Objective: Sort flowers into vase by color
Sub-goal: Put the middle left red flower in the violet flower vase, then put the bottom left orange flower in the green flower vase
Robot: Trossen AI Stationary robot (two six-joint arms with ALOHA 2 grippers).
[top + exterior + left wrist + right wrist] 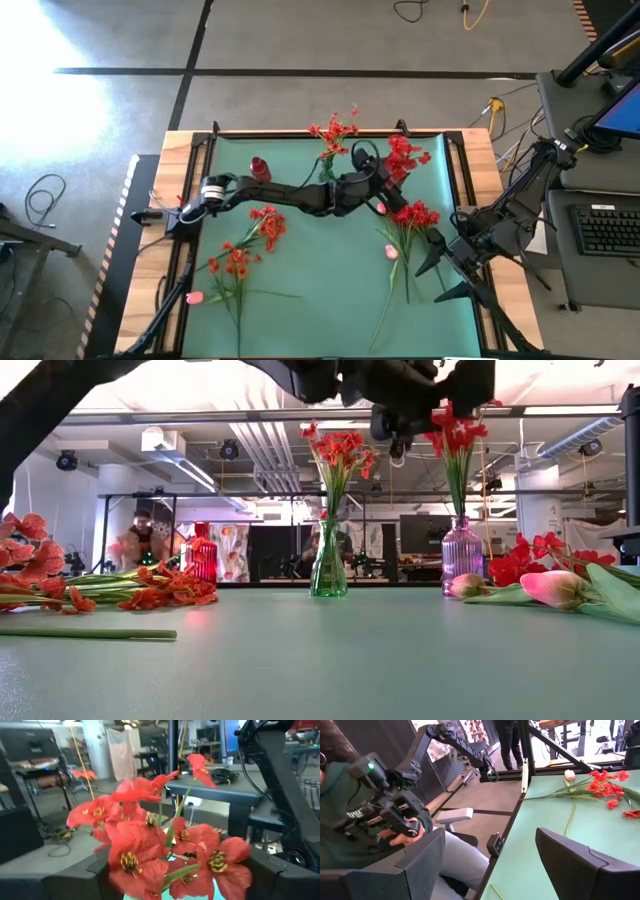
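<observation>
Three vases stand at the far side of the green mat. A red vase (201,555) is on the left. A green glass vase (328,565) holds orange-red flowers (335,132). A purple vase (462,555) holds deep red flowers (165,850). My left gripper (185,870) reaches level across the table, high above the mat (376,188), open, with these deep red blossoms right at its fingers. Loose orange-red flowers (250,240) lie on the left, loose deep red ones (413,215) on the right, beside pink buds (391,252). My right gripper (495,845) waits open at the table's right edge (435,278). My left gripper stands open around the deep red blossoms (150,870) that rise from the purple vase. The blossoms fill the space between and beyond its fingers. Whether a finger touches them I cannot tell.
Long green stems (390,295) run toward the near edge. A pink bud (195,297) lies at the near left. A black frame (468,180) borders the mat. A seated person with a hand controller (380,815) is beside the table's near edge.
</observation>
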